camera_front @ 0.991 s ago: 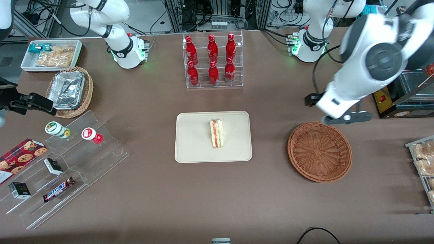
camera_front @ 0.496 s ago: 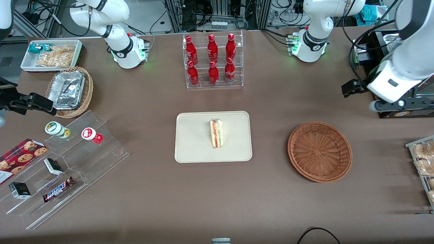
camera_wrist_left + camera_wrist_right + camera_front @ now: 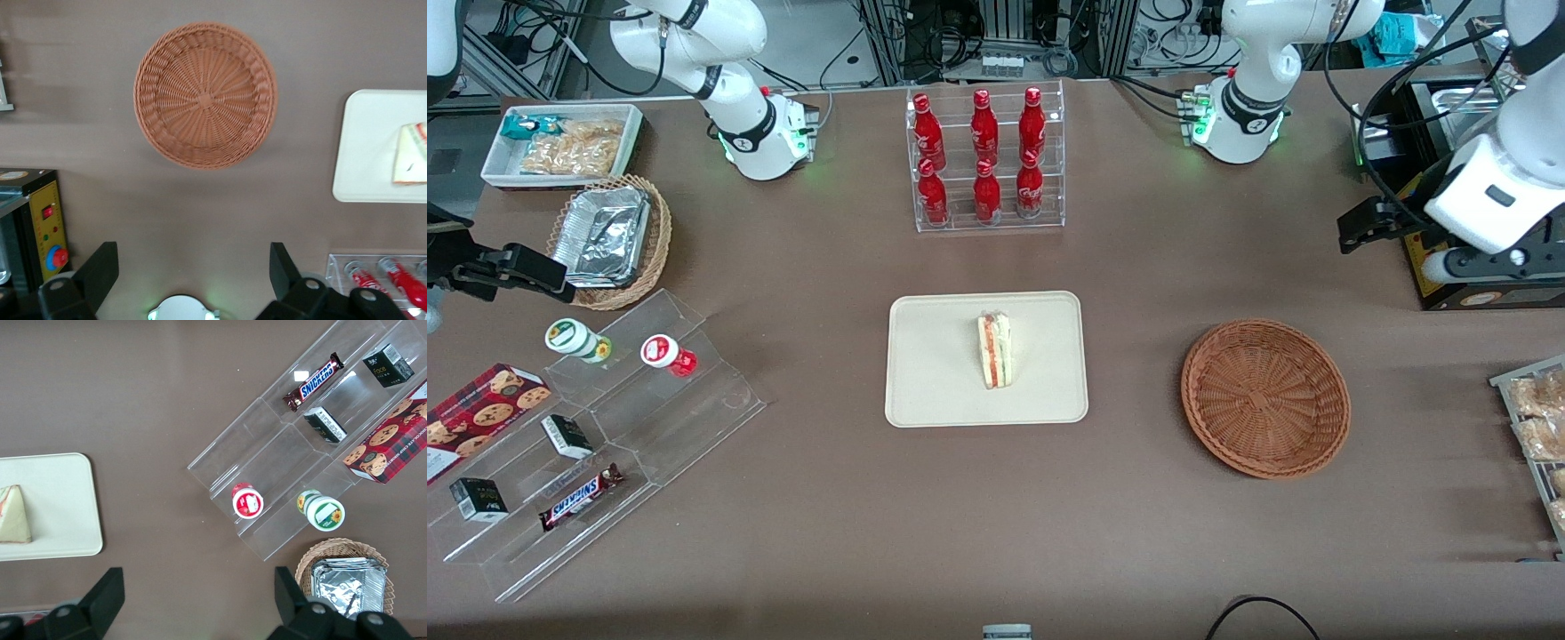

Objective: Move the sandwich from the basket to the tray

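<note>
The sandwich (image 3: 994, 350) lies on its side on the cream tray (image 3: 934, 373) at the table's middle, red and green layers showing. The round reddish-brown basket (image 3: 1265, 398) sits beside the tray toward the working arm's end and holds nothing. My left gripper (image 3: 1480, 260) hangs high above the table, farther from the front camera than the basket and toward the working arm's end. In the left wrist view the gripper (image 3: 192, 267) is open with nothing between its fingers, well apart from the basket (image 3: 205, 93), the tray (image 3: 367, 147) and the sandwich (image 3: 410, 155).
A clear rack of red bottles (image 3: 987, 160) stands farther from the front camera than the tray. A black box with a yellow panel (image 3: 1449, 267) sits just under my gripper. A stepped acrylic stand with snacks (image 3: 587, 427), a tan foil-filled basket (image 3: 609, 240) and a white bin (image 3: 560, 142) occupy the parked arm's end.
My left arm has swung away from above the basket toward the working arm's end of the table. The sandwich, tray and basket have not moved.
</note>
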Robot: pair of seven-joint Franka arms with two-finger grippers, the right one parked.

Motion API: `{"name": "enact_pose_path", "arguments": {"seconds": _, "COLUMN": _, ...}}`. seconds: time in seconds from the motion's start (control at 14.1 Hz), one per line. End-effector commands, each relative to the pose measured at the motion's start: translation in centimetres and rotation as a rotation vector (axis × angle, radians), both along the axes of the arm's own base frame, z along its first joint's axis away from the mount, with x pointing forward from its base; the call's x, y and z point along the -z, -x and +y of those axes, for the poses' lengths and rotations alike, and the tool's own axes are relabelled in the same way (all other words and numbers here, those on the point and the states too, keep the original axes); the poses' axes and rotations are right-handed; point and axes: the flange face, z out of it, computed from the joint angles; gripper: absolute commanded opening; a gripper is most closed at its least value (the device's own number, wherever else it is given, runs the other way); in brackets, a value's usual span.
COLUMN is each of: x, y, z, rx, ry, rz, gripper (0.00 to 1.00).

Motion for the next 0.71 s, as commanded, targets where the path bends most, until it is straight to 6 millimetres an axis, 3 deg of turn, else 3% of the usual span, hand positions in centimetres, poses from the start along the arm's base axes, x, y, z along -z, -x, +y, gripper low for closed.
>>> {"name": "enact_pose_path", "arguments": {"seconds": 0.0, "x": -0.95, "y": -0.75, "z": 0.56, "rx": -0.002, "ry": 0.024, "rz": -0.041, "gripper": 1.0}}
{"name": "enact_pose_path", "arguments": {"seconds": 0.64, "x": -1.12, "y": -0.85, "z": 0.81, "rx": -0.003, "ry": 0.017, "rz": -0.054, "gripper": 1.0}}
